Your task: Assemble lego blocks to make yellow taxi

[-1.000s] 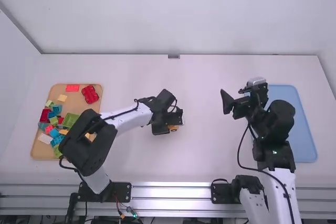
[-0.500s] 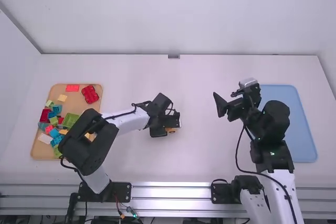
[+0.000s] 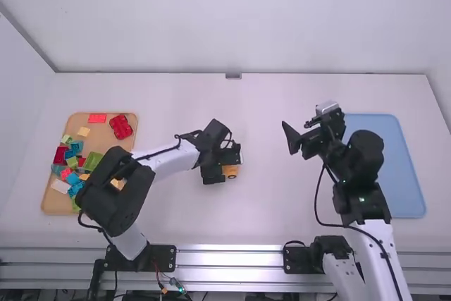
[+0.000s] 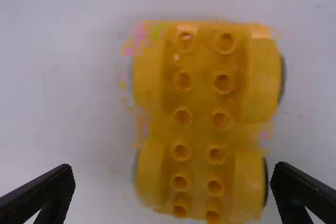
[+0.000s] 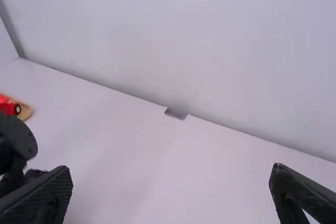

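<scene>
Left gripper (image 3: 227, 163): fingers spread, one on either side of the nearer end of the yellow wheeled base (image 4: 202, 114), with a gap to each. The base lies on the bench (image 3: 268, 223), studs up in two columns, dark wheels at its sides. Its near end is cut off at the bottom of my left wrist view; from the high view my left gripper partly covers it.

Right gripper (image 3: 296, 135): fingers spread, nothing between them, located over the bench to the right of the base and well apart from it. The bench surface runs between my two grippers.

Farther right, the blue tray (image 3: 412, 195) is partly hidden by my right arm. Far left, the wooden tray (image 3: 99, 146) holds mixed loose blocks (image 3: 91, 161), some hidden behind my left arm, plus a red wheeled piece (image 3: 120, 126), cut off in my right wrist view. Farthest: the bench's back edge, with a small metal bracket (image 3: 233, 75) against the wall (image 3: 233, 19).
</scene>
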